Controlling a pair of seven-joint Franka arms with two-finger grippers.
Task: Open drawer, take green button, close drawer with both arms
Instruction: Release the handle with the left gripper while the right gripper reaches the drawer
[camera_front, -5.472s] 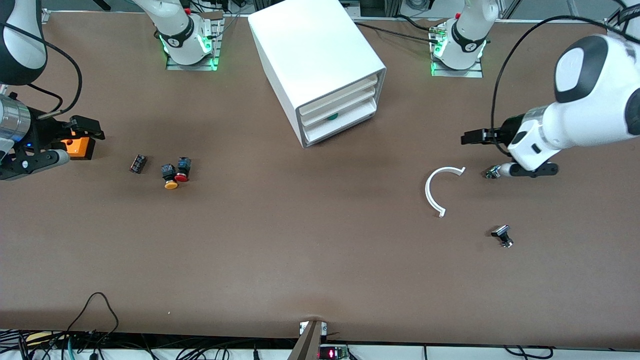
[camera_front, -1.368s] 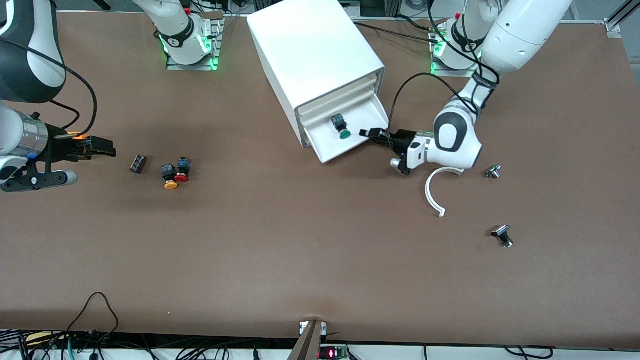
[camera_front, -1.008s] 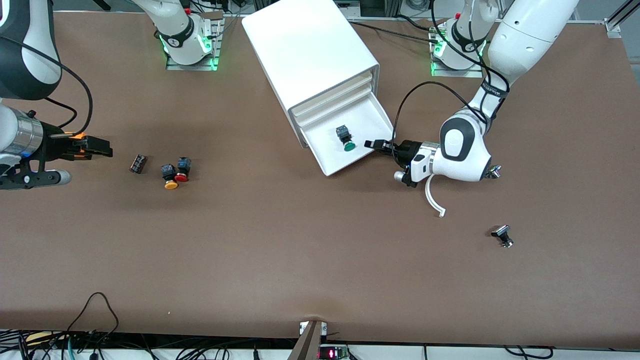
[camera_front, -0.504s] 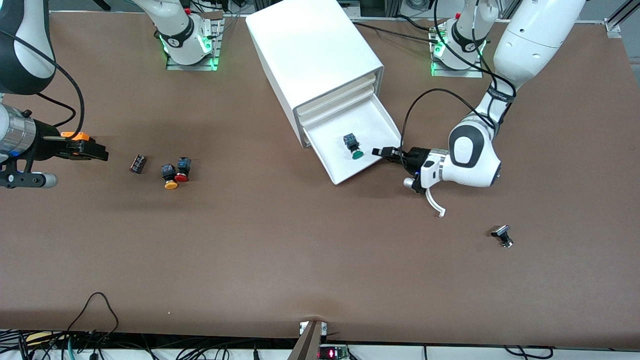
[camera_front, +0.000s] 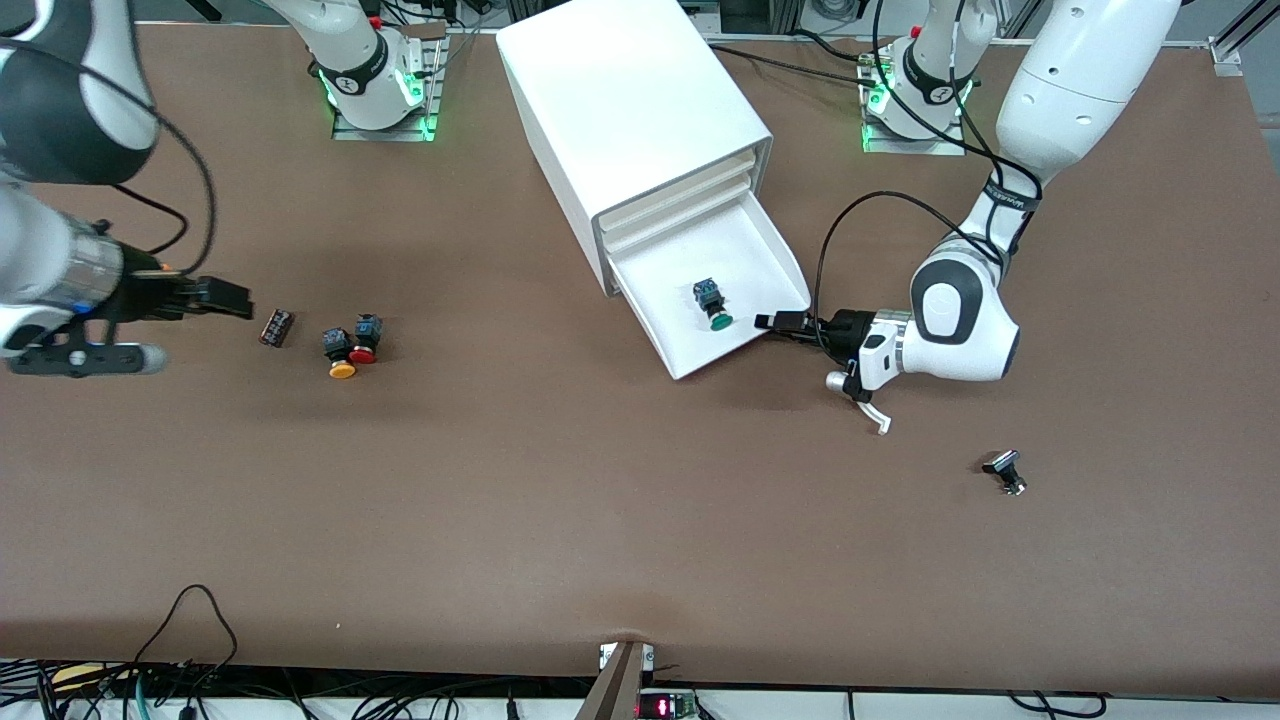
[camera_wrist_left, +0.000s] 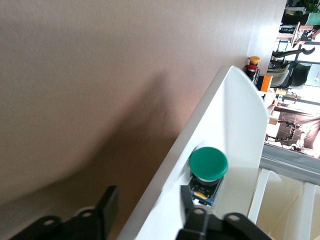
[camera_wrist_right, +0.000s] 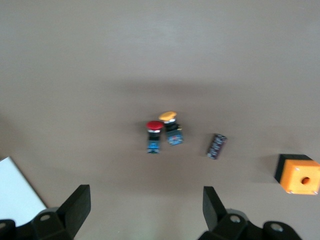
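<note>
Lying on its side in the pulled-out drawer (camera_front: 735, 300), the button (camera_front: 712, 304) sits w/ green cap toward the drawer's front lip. Left hand (camera_front: 778, 322) is at the drawer's front corner, fingers straddling the front wall, one inside, one outside. Right hand (camera_front: 228, 299) hovers wide open, holding nothing, over the surface (camera_front: 560, 500) near a small dark block (camera_front: 276, 327), w/ red button (camera_front: 365, 338) and yellow button (camera_front: 338, 353) just beside.
</note>
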